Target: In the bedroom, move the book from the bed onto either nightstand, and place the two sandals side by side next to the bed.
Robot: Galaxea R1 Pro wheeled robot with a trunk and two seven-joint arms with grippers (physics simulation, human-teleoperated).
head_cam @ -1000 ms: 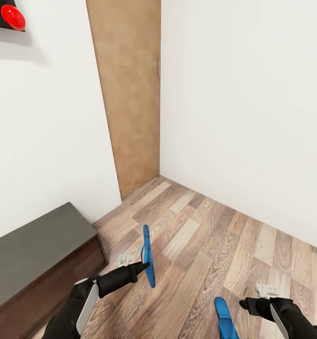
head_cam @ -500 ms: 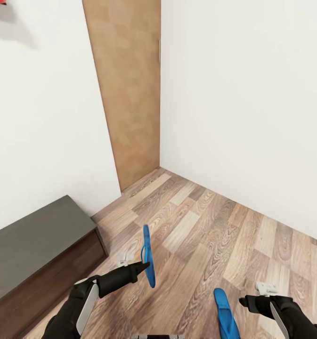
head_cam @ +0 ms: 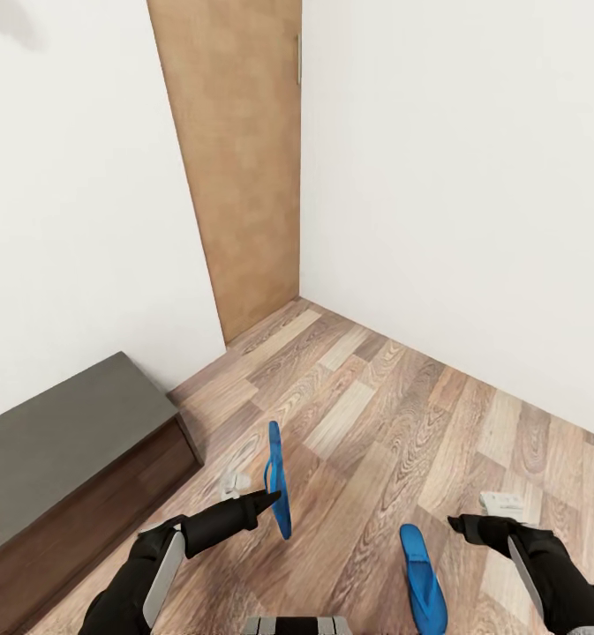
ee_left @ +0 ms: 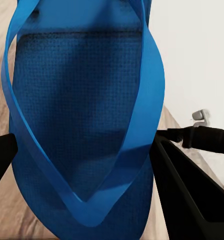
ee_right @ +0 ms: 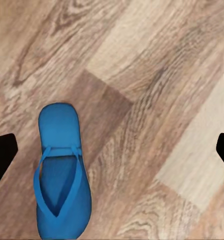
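Observation:
My left gripper is shut on one blue sandal and holds it on edge above the wood floor. The left wrist view shows its sole and straps between the dark fingers. The other sandal lies flat on the floor, straps up, just left of my right gripper. In the right wrist view that gripper is open wide over the floor, with the flat sandal off towards one fingertip. The book, the bed and the nightstand are out of view.
A long low dark-brown bench stands against the white wall at the left. A light wooden door sits in the room's corner ahead. White walls close the floor on the right.
The whole picture has slid upward, so the camera has moved; a black and red thing at the top left has left the frame. The left gripper still holds its sandal. The right gripper sits slightly higher.

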